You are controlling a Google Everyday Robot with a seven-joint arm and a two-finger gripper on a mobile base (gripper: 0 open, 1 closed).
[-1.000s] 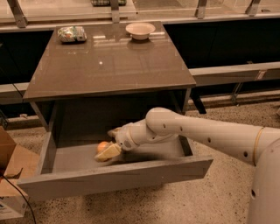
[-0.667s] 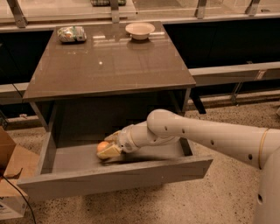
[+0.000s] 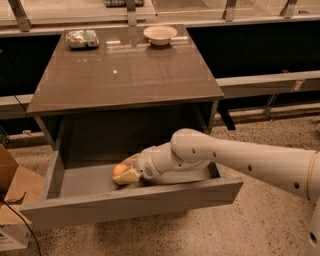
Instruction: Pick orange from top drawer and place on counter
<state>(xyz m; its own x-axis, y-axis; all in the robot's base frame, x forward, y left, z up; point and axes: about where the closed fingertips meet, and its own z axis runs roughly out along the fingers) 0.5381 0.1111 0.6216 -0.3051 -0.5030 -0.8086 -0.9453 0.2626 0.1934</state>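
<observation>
The top drawer (image 3: 130, 200) is pulled open under the counter (image 3: 125, 75). The orange (image 3: 120, 169), small and round, lies on the drawer floor left of middle. My gripper (image 3: 128, 169) reaches into the drawer from the right, low over the floor. Its pale fingers (image 3: 128, 176) sit above and below the orange and touch it, so the gripper is shut on the orange. The white arm runs off to the right across the drawer's front corner.
A white bowl (image 3: 160, 34) and a wrapped packet (image 3: 82, 38) stand at the back of the counter. A cardboard box (image 3: 12, 200) sits on the floor left of the drawer. A pale ledge with metal posts (image 3: 230, 10) runs behind.
The gripper has closed on the orange. The orange stays in the same spot on the drawer floor.
</observation>
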